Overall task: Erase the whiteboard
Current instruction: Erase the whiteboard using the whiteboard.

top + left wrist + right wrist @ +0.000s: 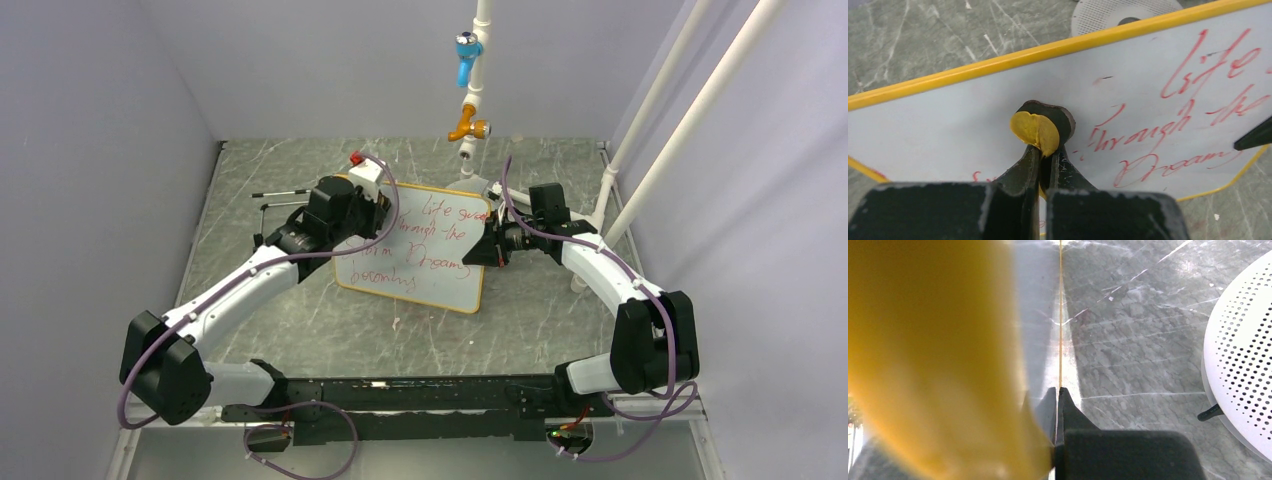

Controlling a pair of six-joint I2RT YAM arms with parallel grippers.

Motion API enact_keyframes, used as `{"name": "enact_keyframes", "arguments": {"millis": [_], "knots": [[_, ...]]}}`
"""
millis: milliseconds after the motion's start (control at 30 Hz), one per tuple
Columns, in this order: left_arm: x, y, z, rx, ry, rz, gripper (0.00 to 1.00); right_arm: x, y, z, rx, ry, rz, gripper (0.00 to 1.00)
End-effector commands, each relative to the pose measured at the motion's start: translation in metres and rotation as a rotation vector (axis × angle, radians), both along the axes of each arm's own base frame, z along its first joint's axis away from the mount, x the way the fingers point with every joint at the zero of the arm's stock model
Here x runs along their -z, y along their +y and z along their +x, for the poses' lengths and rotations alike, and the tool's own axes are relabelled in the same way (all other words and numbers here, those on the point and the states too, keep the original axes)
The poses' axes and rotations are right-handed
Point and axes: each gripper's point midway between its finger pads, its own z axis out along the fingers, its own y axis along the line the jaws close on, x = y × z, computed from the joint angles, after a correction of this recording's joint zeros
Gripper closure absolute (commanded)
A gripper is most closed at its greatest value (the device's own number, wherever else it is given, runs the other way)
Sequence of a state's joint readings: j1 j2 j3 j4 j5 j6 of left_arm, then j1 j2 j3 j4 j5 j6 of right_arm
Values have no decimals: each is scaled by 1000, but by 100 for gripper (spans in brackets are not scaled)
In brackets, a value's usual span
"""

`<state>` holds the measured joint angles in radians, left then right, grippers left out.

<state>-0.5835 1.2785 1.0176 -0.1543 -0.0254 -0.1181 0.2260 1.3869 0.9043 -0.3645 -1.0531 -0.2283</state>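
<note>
The left pincer (1045, 137) is pressed fully closed, with a small eraser between its two dark fingers. The eraser is yellow on one side and dark on the other. The tip points at the upper left part of the whiteboard (948, 115), over a bare white patch. Whether it touches the surface cannot be told.

To the right of that tip, red handwriting (1168, 130) runs across the board in several slanted lines. A thin orange-yellow frame (998, 60) rims the board.

The right pincer (1058, 395) is also closed tight, and the board's thin edge (1060, 315) runs straight out from between its fingertips, seen edge-on. From above, this pincer sits at the middle of the board's right side, gripping it there. A large yellow blur fills the left of the right wrist view, too close to the lens to make out.

The whiteboard is in the middle of a grey marbled table (300, 330), between the two arms and turned slightly askew. The left arm reaches over its top left corner. The board is tipped up.

A round white disc with many small holes (1243, 355) rests on the table just beyond the board's far right corner. Above the back of the table hangs a white pipe (478, 60) with a blue fitting and an orange one.
</note>
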Motion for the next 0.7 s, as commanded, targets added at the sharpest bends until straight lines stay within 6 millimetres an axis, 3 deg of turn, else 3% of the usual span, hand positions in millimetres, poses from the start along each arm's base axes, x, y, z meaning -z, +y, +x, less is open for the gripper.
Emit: {"name": "enact_keyframes", "arguments": {"millis": [0, 133, 300, 400, 667], "knots": [[-29, -36, -5, 82, -68, -86, 100, -11, 3, 0, -27, -68, -10, 100], [-38, -69, -14, 141, -77, -105, 100, -10, 3, 0, -28, -65, -9, 100], [-40, -87, -14, 139, -81, -88, 100, -10, 3, 1, -28, -63, -11, 100], [-29, -73, -5, 70, -82, -40, 100, -10, 3, 0, -29, -65, -11, 100], [-19, 0, 18, -93, -74, -43, 100, -13, 3, 0, -31, -68, -6, 100]]}}
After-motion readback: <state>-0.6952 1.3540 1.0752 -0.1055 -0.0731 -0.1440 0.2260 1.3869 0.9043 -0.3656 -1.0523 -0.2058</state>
